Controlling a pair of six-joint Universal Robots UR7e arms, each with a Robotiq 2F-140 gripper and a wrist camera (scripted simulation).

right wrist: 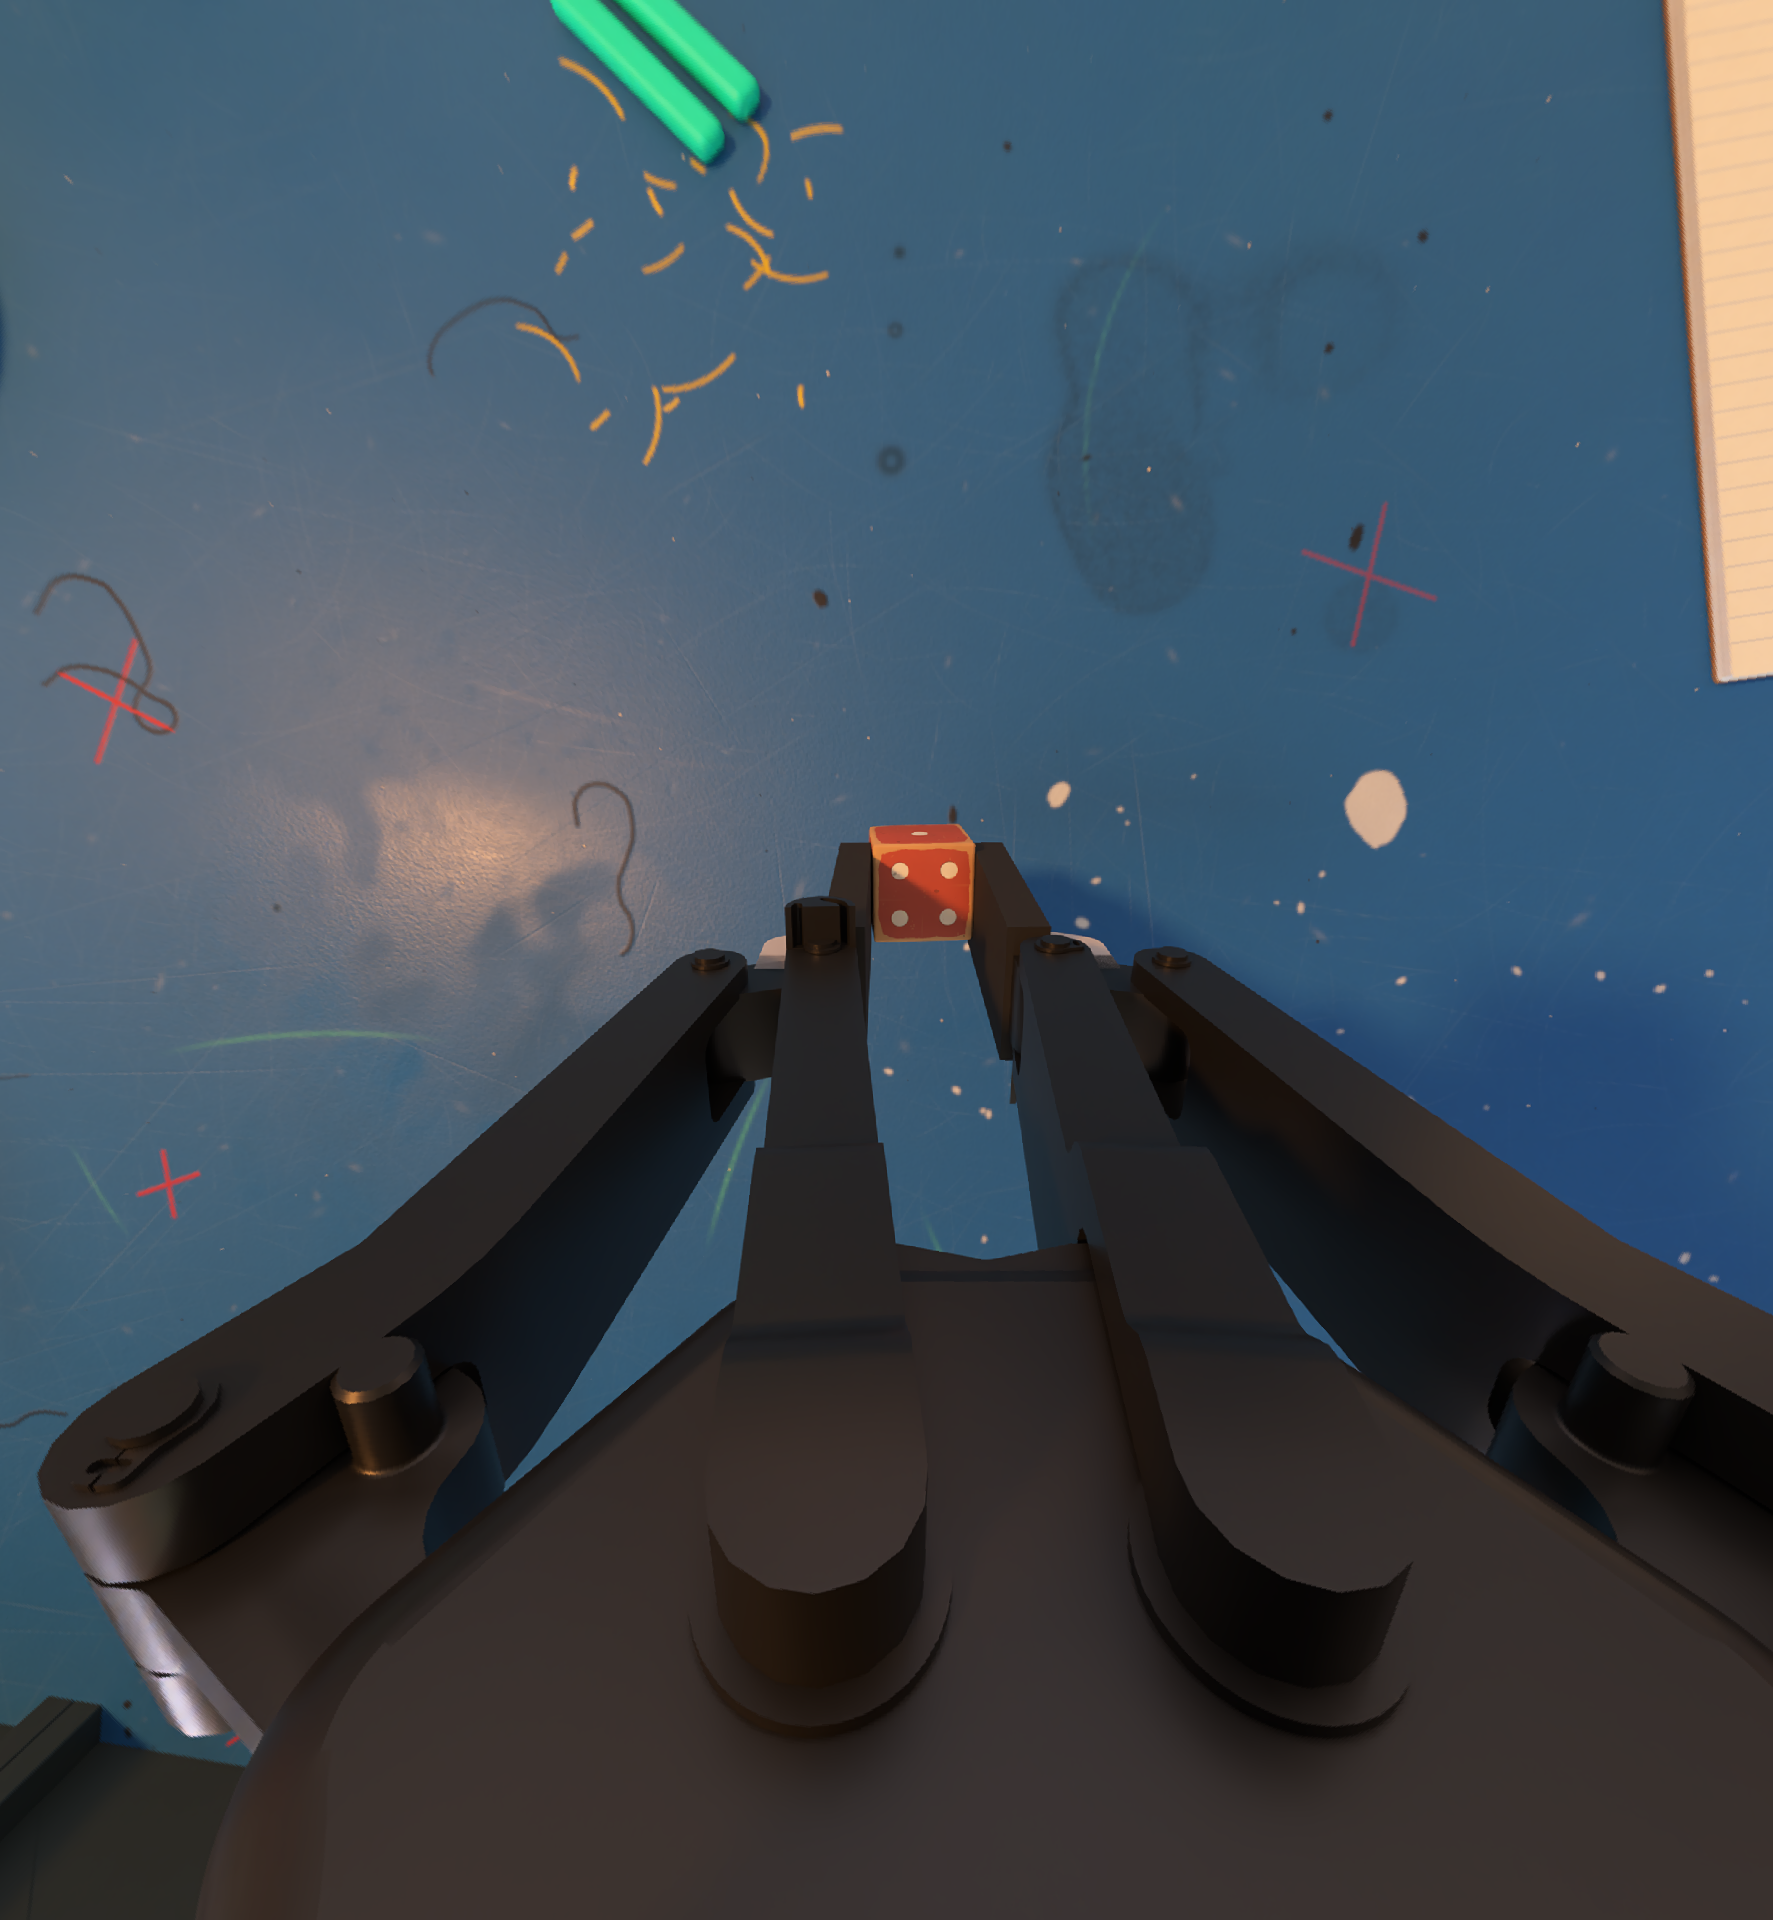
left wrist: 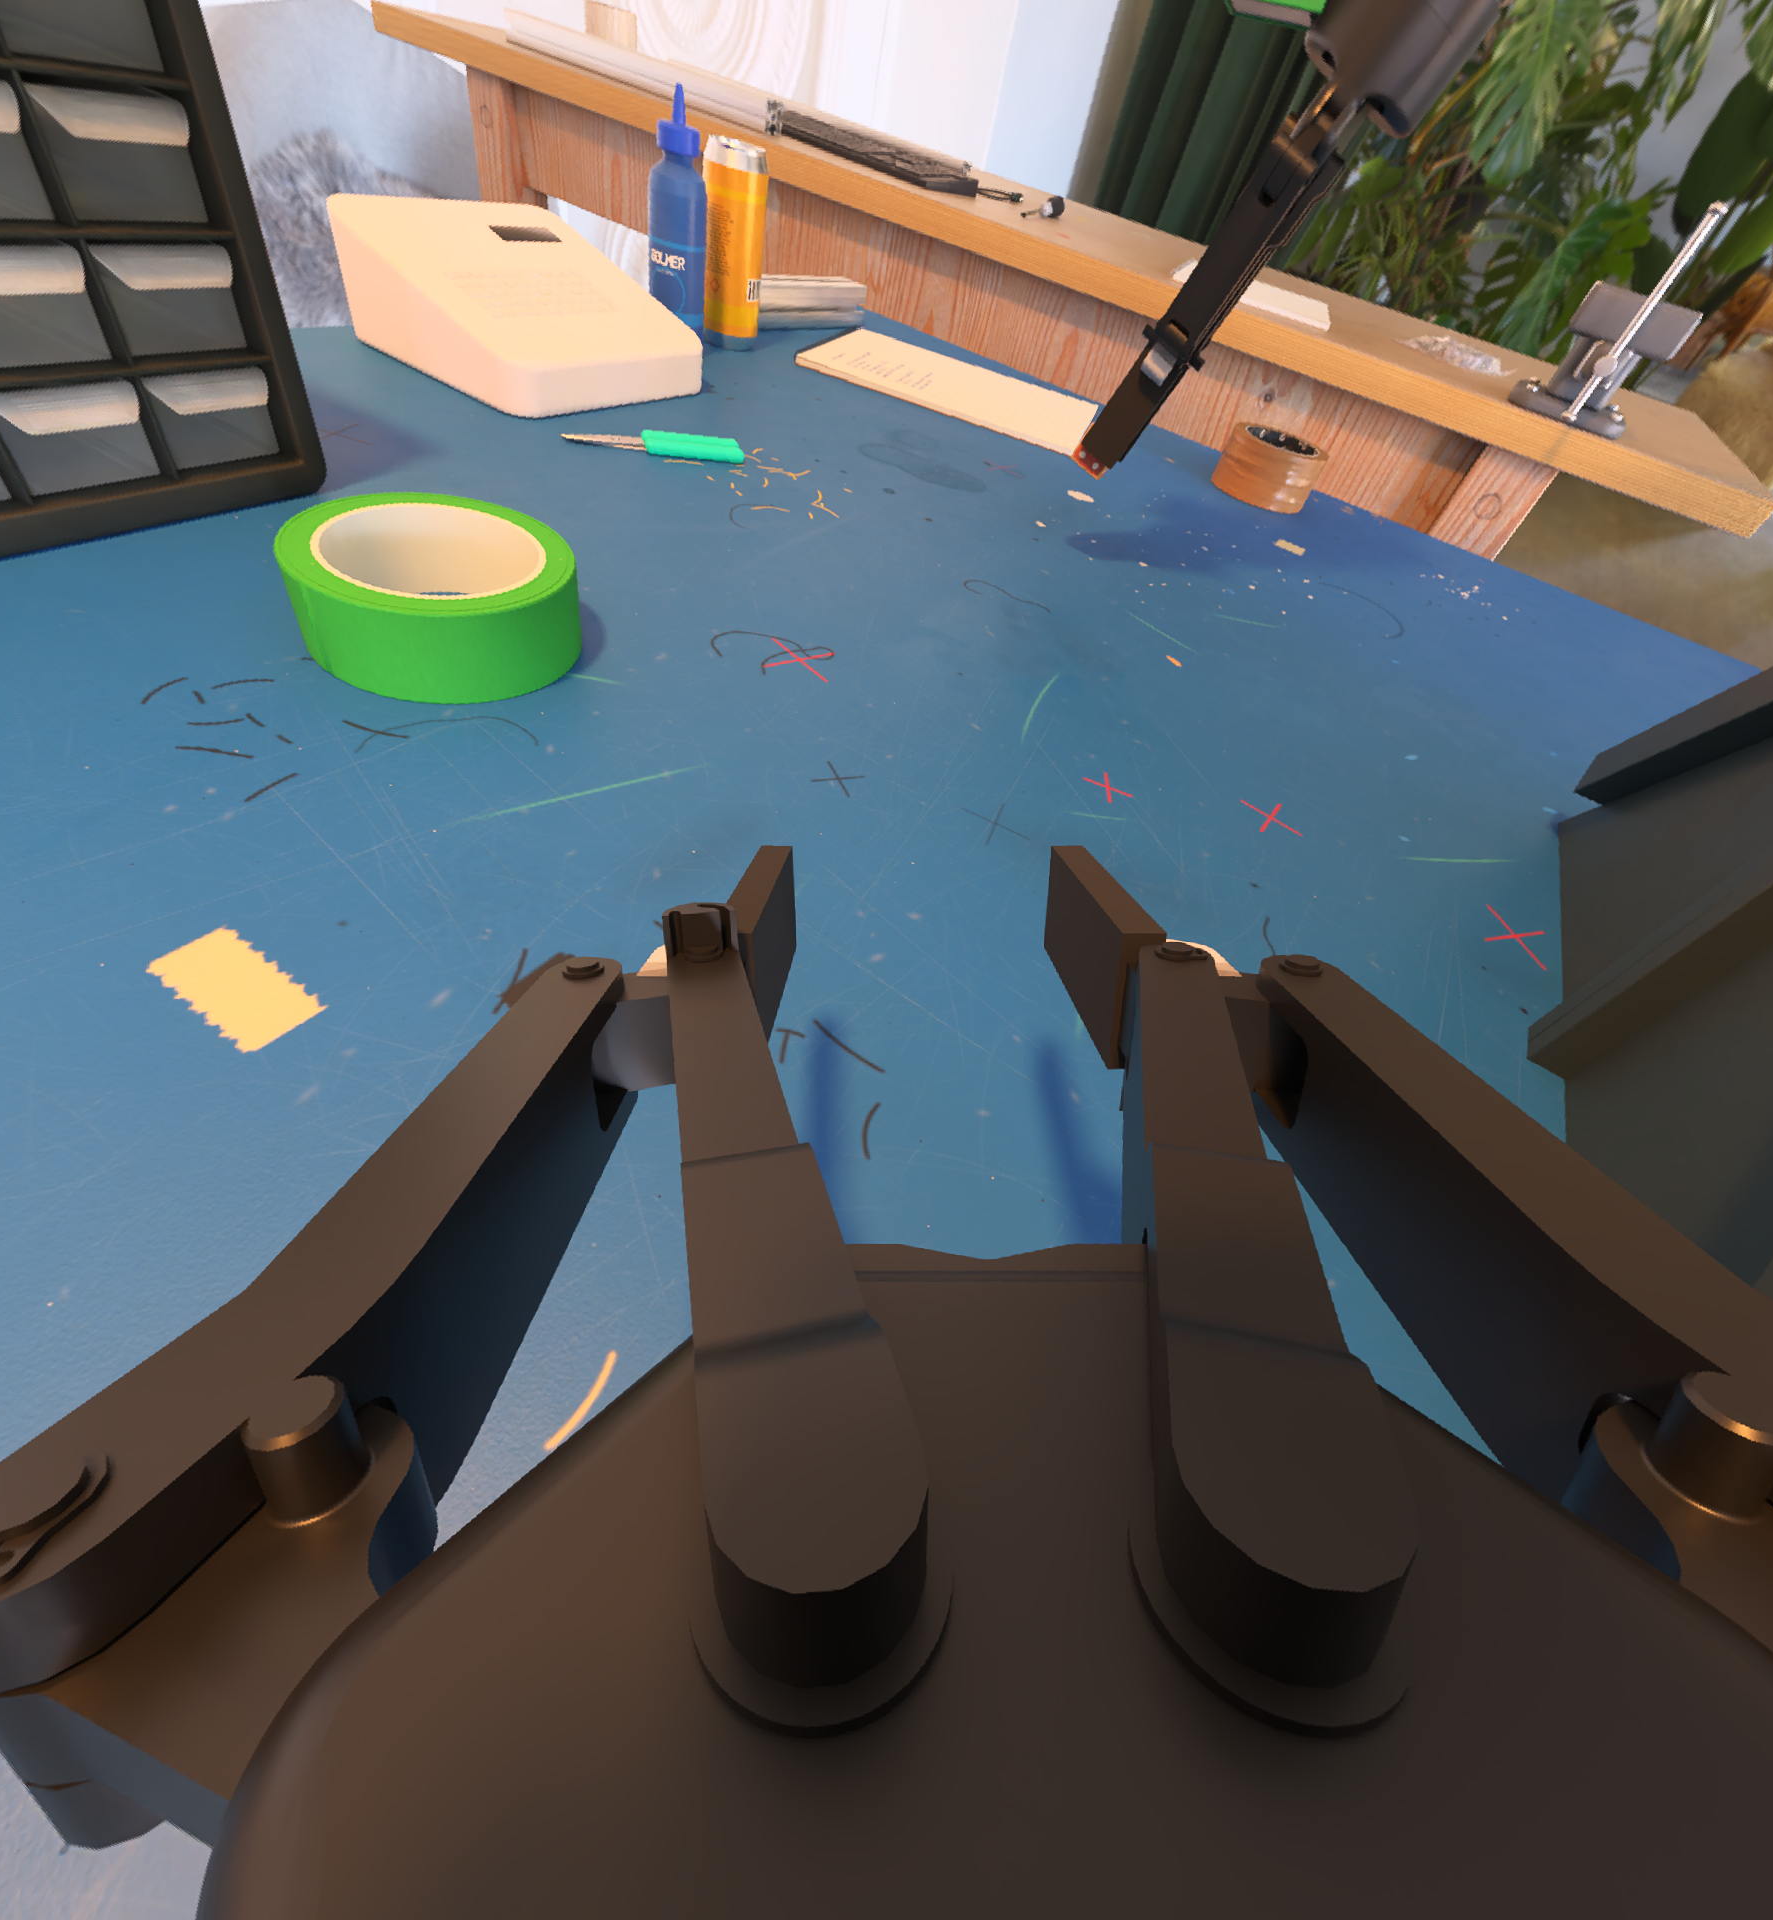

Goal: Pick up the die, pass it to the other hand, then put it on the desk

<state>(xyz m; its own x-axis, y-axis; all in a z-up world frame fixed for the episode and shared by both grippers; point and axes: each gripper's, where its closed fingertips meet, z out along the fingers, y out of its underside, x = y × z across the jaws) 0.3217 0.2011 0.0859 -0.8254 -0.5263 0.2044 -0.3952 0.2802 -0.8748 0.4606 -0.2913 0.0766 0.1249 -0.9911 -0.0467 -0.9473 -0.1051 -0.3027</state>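
The red die (right wrist: 921,883) with white pips sits clamped between the fingertips of my right gripper (right wrist: 921,891), held above the blue desk (right wrist: 446,831). In the left wrist view the right gripper (left wrist: 1098,457) hangs over the far part of the desk with the die (left wrist: 1090,461) showing as a small red block at its tip. My left gripper (left wrist: 918,925) is open and empty, low over the near middle of the desk (left wrist: 861,675), well apart from the die.
A green tape roll (left wrist: 430,594), a black drawer cabinet (left wrist: 82,260), a white box (left wrist: 508,301), a blue bottle (left wrist: 676,213), an orange can (left wrist: 734,244), a green-handled tool (left wrist: 679,445), a notepad (left wrist: 949,387) and a brown tape roll (left wrist: 1269,468) ring the desk. A dark box (left wrist: 1713,935) stands at right.
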